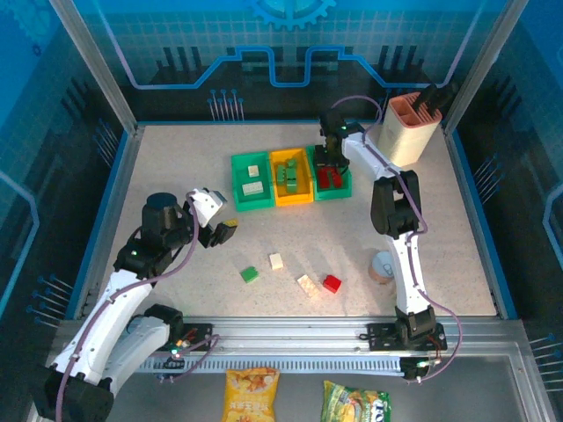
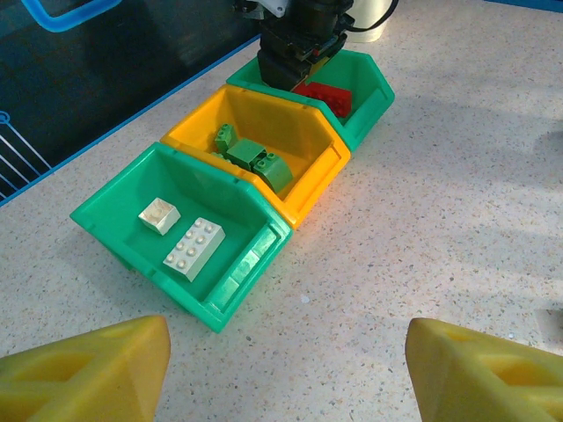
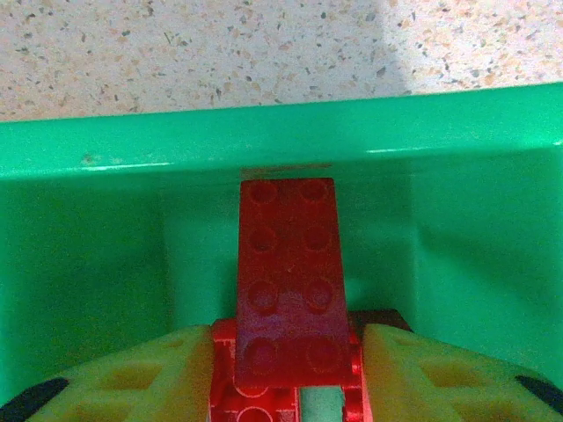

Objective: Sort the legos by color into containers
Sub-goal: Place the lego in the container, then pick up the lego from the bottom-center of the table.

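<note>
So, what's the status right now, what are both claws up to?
Left gripper open, empty. Right gripper low in right green bin, red brick between its fingers, grip unclear. Four loose bricks on table, nothing in the way.

the containers (image 2: pixel 246 264) are showing smooth, glossy plastic. the red lego (image 3: pixel 290 272) is presenting smooth, shiny studded plastic. the table top (image 2: pixel 422 220) is displaying a matt, speckled, stone-like finish. the left gripper's fingers (image 2: pixel 88 369) are appearing as matt yellow plastic.
</note>
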Robot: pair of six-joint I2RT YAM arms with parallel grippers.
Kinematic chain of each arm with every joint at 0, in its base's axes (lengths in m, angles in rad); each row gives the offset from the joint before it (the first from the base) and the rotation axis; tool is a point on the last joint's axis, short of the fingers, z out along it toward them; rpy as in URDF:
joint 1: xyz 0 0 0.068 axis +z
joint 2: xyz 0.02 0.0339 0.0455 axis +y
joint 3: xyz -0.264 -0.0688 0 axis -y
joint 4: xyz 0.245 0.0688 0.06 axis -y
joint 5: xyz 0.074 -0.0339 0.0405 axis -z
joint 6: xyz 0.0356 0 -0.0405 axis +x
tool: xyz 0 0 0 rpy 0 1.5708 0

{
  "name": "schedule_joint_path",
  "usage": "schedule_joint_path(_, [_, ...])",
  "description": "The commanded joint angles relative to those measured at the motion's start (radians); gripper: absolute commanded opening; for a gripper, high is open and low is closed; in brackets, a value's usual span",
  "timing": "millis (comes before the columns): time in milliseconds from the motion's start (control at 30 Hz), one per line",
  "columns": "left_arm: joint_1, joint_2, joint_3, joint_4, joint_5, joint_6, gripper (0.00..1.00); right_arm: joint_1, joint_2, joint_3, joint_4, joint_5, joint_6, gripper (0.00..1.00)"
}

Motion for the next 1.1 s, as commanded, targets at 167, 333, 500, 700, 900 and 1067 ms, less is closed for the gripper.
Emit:
schedule_joint_path(167, [-0.008,-0.007,0.018,-0.008,0.000,-0.005,0.72,0.039,-0.148,-0.042,-0.062,0.043,-0.027,0.48])
schedule_joint_path(333, [-0.008,-0.007,0.018,-0.006,0.000,-0.009,0.72,0.054,-0.216,-0.122,-0.073,0.038,-0.030,0.47])
schedule_joint_path(500, [-0.008,-0.010,0.019,-0.009,-0.001,-0.007,0.72,0.060,-0.287,-0.221,-0.073,0.014,-0.038,0.47])
schedule_joint_path(700, [-0.007,-0.008,0.019,-0.005,0.006,-0.012,0.72,0.067,-0.393,-0.371,-0.041,-0.066,-0.054,0.46])
schedule_joint_path(900, [-0.007,-0.009,0.020,-0.009,0.006,-0.012,0.72,0.080,-0.511,-0.548,0.009,-0.152,-0.073,0.45])
schedule_joint_path(1067, [-0.008,-0.009,0.024,-0.017,0.003,-0.006,0.73,0.124,-0.566,-0.632,0.001,-0.157,-0.076,0.45])
